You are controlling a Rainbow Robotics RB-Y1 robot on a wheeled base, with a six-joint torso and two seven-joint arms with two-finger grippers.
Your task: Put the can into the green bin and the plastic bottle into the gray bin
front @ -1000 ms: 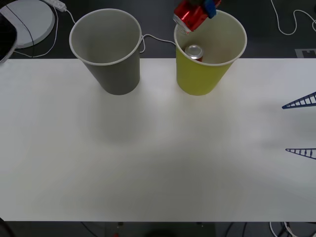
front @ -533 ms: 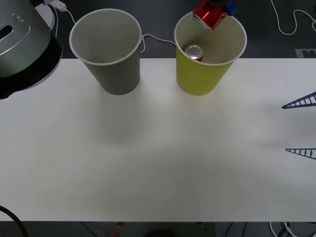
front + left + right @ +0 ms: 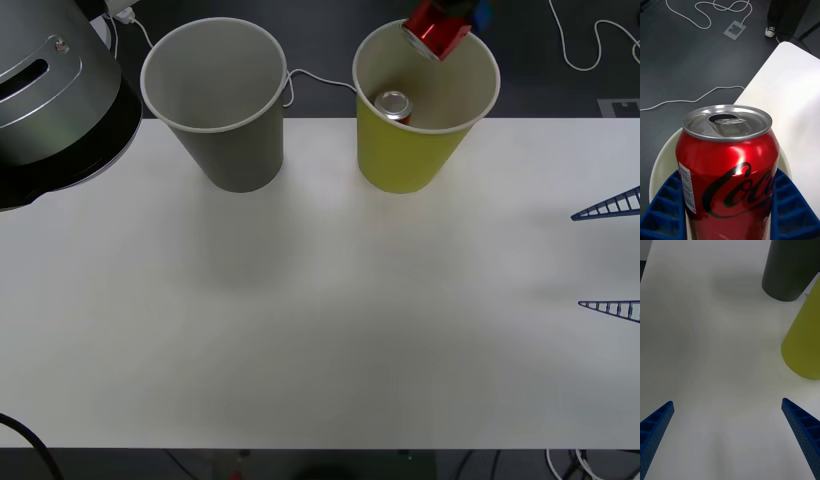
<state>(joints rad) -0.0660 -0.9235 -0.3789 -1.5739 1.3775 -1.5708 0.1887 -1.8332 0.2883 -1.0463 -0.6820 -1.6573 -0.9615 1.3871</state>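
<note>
Above the far rim of the green bin (image 3: 420,150), the left gripper (image 3: 728,210) has its jaws pinching the can (image 3: 728,165), silver top tilted toward the bin's mouth. A second can (image 3: 393,104) lies inside. The gray bin (image 3: 222,110) stands beside it on the bench (image 3: 320,320). The right gripper (image 3: 730,438) hovers low over the bench's right edge, jaws spread.

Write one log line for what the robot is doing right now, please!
left gripper: shut on held can, over green bin | second can: already inside green bin | gray bin: no bottle visible | right gripper: open, idle above table
</note>
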